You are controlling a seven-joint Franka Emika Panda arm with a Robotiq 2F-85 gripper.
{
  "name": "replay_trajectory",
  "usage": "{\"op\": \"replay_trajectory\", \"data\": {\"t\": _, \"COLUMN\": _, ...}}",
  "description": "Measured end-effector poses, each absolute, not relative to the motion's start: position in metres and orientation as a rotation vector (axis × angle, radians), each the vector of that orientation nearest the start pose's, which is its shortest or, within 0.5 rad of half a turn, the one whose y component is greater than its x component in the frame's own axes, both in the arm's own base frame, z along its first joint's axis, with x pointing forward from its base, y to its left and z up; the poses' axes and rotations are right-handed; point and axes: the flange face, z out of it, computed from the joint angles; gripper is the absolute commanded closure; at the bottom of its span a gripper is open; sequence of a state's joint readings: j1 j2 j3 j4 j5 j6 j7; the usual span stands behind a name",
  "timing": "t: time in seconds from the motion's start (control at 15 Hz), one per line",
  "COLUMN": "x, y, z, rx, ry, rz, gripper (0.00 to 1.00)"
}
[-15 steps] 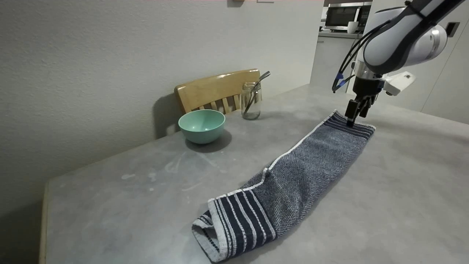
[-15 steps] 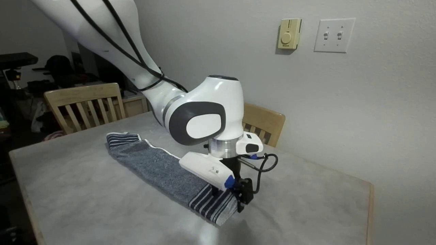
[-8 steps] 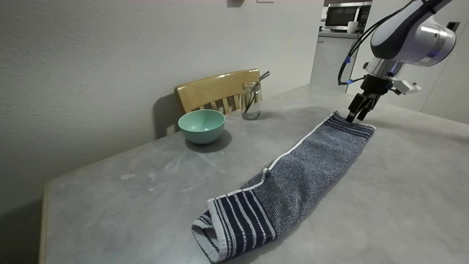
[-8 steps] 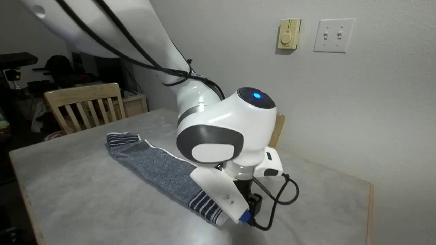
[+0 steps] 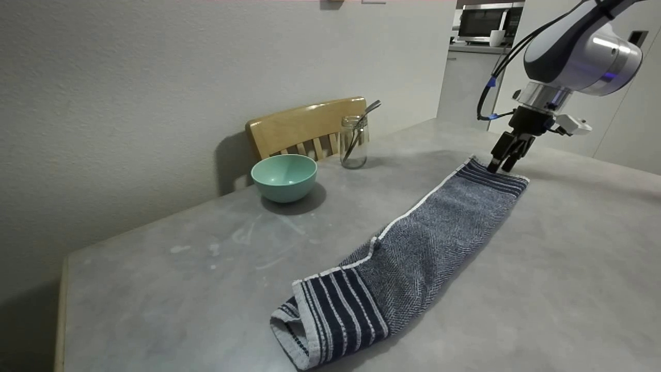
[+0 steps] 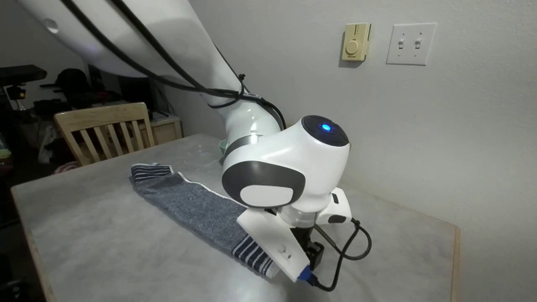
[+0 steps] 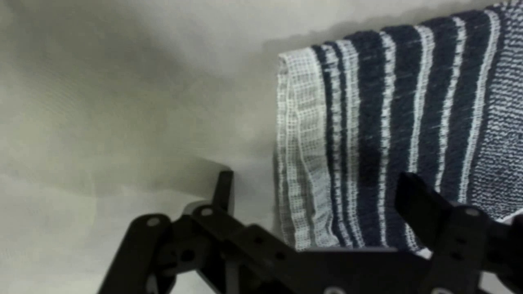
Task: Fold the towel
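The towel [image 5: 434, 243] is a long blue-grey cloth lying folded lengthwise in a narrow strip on the table. Dark bands with white stripes show at both ends. It also shows in an exterior view [image 6: 197, 207], partly behind the arm. My gripper [image 5: 500, 167] is tilted over the towel's striped end farthest from the bowl. In the wrist view the gripper [image 7: 316, 177] is open, with one finger over the bare table beyond the white hem and the other over the dark stripes. Nothing is held between the fingers. Whether the fingertips touch the towel or table is unclear.
A teal bowl [image 5: 284, 178] and a glass jar [image 5: 353, 147] with utensils stand near the wall side of the table [image 5: 155, 299]. A wooden chair [image 5: 310, 124] stands behind them. Another chair [image 6: 105, 126] stands at the table's far side.
Over the last second the arm has shifted toward the towel's end and the gripper has tilted, straddling the hem. In the last half second it has moved only slightly. The towel has not moved.
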State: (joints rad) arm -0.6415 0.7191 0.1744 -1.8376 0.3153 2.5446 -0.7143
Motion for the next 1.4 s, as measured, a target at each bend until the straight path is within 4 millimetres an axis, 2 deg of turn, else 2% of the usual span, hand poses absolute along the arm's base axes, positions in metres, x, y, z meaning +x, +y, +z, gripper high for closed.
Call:
{"op": "replay_trajectory", "data": {"t": 0.27, "x": 0.569, "y": -0.291, "z": 0.139, "rx": -2.887, "ry": 0.069, "rz": -0.214, "gripper": 0.00}}
{"op": "replay_trajectory", "data": {"t": 0.47, "x": 0.577, "y": -0.274, "z": 0.139, "rx": -2.878, "ry": 0.018, "rz": -0.196, "gripper": 0.00}}
{"op": "replay_trajectory", "data": {"t": 0.53, "x": 0.581, "y": -0.267, "z": 0.139, "rx": -2.875, "ry": -0.003, "rz": -0.187, "gripper": 0.25}}
{"op": "replay_trajectory", "data": {"t": 0.6, "x": 0.583, "y": -0.260, "z": 0.139, "rx": -2.870, "ry": -0.020, "rz": -0.177, "gripper": 0.28}}
{"op": "replay_trajectory", "data": {"t": 0.73, "x": 0.588, "y": -0.253, "z": 0.141, "rx": -2.871, "ry": -0.043, "rz": -0.171, "gripper": 0.42}}
{"op": "replay_trajectory", "data": {"t": 1.27, "x": 0.590, "y": -0.260, "z": 0.146, "rx": -2.899, "ry": -0.047, "rz": -0.167, "gripper": 0.98}}
{"op": "replay_trajectory", "data": {"t": 1.4, "x": 0.589, "y": -0.263, "z": 0.149, "rx": -2.926, "ry": -0.049, "rz": -0.160, "gripper": 1.00}}
